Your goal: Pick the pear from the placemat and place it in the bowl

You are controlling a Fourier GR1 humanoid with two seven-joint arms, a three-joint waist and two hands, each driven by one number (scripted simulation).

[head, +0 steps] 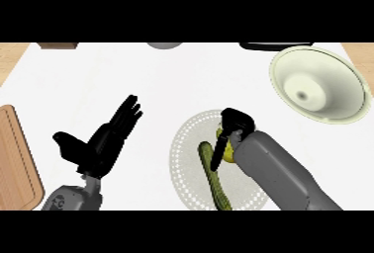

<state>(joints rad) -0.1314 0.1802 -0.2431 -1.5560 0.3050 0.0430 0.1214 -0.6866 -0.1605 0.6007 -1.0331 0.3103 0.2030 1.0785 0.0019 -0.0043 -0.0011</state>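
Status: right robot hand [237, 122] is down over the placemat [188, 148], fingers still open round the pear [228, 152], closing on it but not gripping it yet afaict. Only slivers of yellow-green show betw the black fingers & the grey forearm; the rest is hidden. Pear is on or just above the mat, right of centre. Can't tell if it's lifted off yet, no gap visible from this angle.

Why the grasp looks like this: forearm comes in from lower right & the hand closes on the pear from above. Prob bc a long green veg [215, 180] lies on the same mat, touching or just beside the pear on its left. One finger seems to sit betw pear & veg. A top grasp avoids shoving the veg sideways. Risk IMO: veg gets nudged or dragged on the lift.

Left robot hand [102, 143]: open, fingers straight, over the tabletop [182, 79] left of the mat, well apart from pear & bowl. Resting, not part of this step.

Containers:
- bowl [321, 69]: up-right of the mat, near it, cream inside. Nothing in it, just bare wall & base.
- mat: veg on it, pear on or just above it, nothing else.
- wooden board [15, 158]: at the left edge, partly cut off.

Progress est: grasp stage, transfer not yet done. Next needs a closed grip, a lift if it's not up yet, a short move up-right, then release over the bowl centre.
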